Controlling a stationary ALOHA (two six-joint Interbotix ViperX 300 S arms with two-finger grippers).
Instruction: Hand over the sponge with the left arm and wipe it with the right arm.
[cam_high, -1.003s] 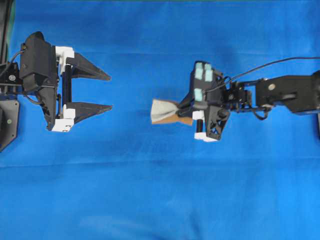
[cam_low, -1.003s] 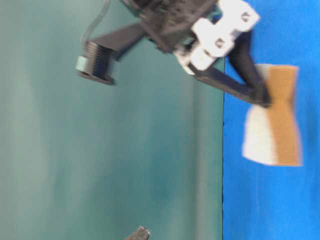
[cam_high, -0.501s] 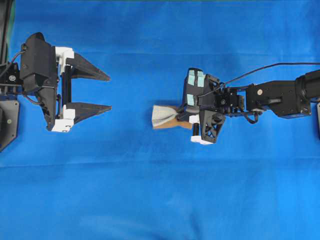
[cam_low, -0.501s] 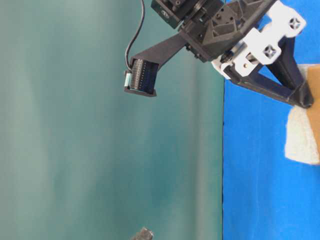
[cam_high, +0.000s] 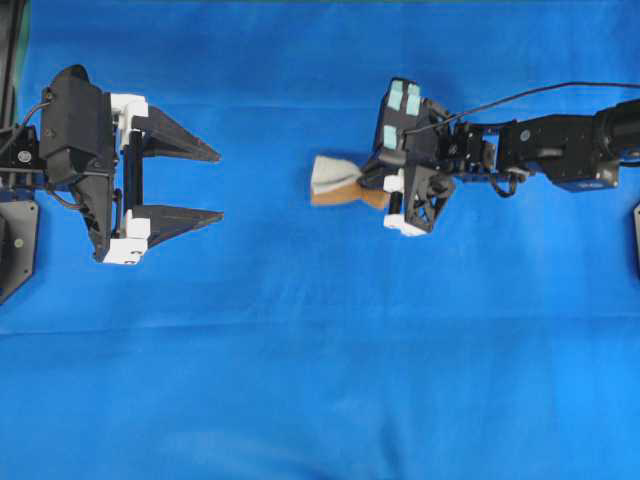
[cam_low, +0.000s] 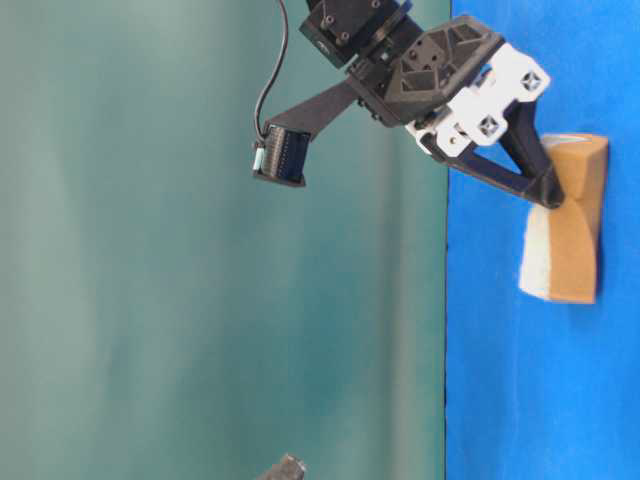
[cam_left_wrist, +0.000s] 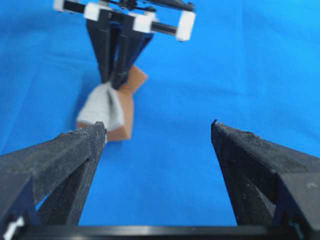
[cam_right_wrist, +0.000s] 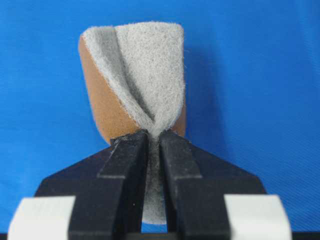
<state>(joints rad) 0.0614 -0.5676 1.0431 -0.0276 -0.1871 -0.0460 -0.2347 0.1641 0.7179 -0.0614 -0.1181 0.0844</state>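
Sponge (cam_right_wrist: 135, 75) is sitting pinched between the fingers of my right gripper (cam_high: 372, 180), which are squeezing its middle so hard that the grey-white fibrous face is folding inward (the tan-orange layer is bulging out on one side). Its free end is pointing toward my left gripper (cam_high: 205, 183), well apart from it across the blue cloth (cam_high: 320, 350). My left fingers (cam_left_wrist: 80, 150) are standing wide apart and gripping nothing, facing the sponge head-on. In the table-level view the sponge is lying against the cloth while my right fingertips are clamping it.
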